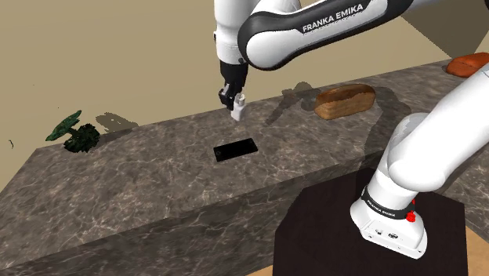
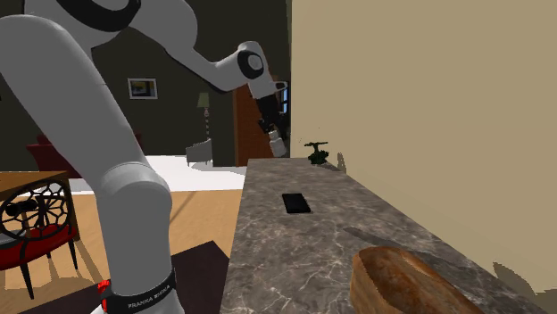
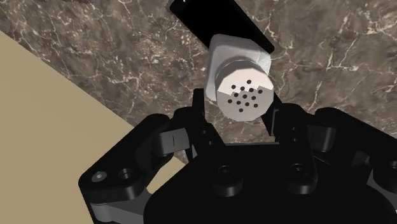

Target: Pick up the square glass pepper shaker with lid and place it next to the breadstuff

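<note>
My gripper (image 1: 234, 100) is shut on the pepper shaker (image 1: 238, 108), a small pale square shaker with a perforated grey lid (image 3: 243, 95). It hangs in the air above the dark marble counter (image 1: 157, 180), well clear of the surface. In the wrist view the black fingers (image 3: 198, 114) clasp the shaker (image 3: 238, 73) on both sides, lid toward the camera. The second exterior view has the shaker (image 2: 278, 143) high over the counter's far part. The bread loaf (image 1: 345, 100), brown and oblong, lies on the counter toward the shoulder view's right; it also fills the near corner (image 2: 406, 281) of the second exterior view.
A flat black rectangular object (image 1: 236, 149) lies on the counter below the gripper. A dark green plant-like ornament (image 1: 74, 133) sits at the counter's left end in the shoulder view. A second reddish loaf (image 1: 469, 64) lies at the far right. A beige wall backs the counter.
</note>
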Tool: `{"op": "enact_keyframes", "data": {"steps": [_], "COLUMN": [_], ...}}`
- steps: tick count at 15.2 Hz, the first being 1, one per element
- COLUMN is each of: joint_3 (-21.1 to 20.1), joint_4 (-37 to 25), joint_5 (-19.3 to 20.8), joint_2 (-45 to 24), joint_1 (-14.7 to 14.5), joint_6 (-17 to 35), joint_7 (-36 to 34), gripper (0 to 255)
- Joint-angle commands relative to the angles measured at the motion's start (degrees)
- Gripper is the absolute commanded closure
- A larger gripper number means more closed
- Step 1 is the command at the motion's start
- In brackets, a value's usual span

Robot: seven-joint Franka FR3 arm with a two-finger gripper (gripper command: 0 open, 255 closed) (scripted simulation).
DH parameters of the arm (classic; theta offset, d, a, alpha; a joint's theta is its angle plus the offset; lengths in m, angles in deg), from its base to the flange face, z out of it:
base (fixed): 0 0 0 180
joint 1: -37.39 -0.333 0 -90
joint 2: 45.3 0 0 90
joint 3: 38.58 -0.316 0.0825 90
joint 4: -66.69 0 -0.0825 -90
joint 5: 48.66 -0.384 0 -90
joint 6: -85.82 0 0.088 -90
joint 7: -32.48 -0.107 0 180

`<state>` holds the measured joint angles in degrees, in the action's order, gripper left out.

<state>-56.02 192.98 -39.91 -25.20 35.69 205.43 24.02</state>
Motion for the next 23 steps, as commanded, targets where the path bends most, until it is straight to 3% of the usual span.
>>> {"op": "enact_keyframes", "data": {"steps": [1, 12, 23], "joint_3": [1.1, 13.9, 27.8], "joint_4": [0.6, 12.1, 15.6], "joint_5": [-0.4, -0.3, 3.4], "joint_2": [1.3, 13.4, 18.5], "joint_1": [0.2, 3.3, 8.4], "joint_6": [-0.5, 1.2, 1.9], "joint_7": [1.6, 17.4, 33.3], "gripper": [255, 255, 255]}}
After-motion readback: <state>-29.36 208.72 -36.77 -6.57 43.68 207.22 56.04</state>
